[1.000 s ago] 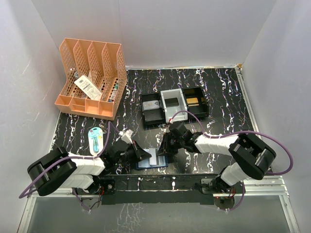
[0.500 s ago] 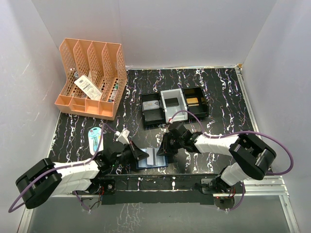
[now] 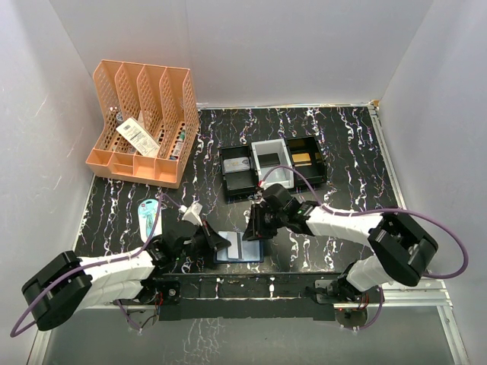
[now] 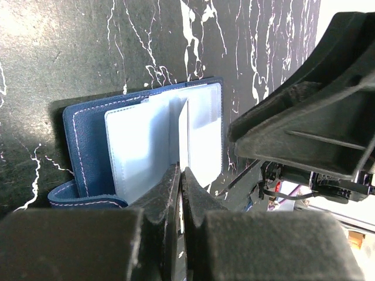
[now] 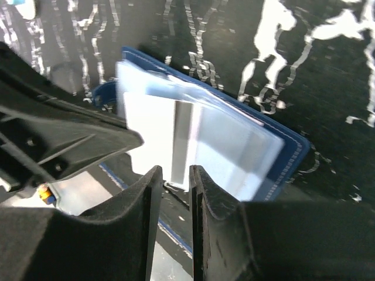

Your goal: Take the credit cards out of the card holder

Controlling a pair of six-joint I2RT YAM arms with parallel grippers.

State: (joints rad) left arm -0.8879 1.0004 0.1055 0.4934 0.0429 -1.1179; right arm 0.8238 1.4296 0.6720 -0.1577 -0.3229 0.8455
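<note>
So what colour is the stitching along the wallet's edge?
Pale, whitish stitching against the navy wallet; it shows best in the left wrist view.

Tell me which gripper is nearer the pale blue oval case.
Left. The left gripper is at the card holder's left edge, with the case off to its left; the right gripper is over the holder's right side, farther from the case.
</note>
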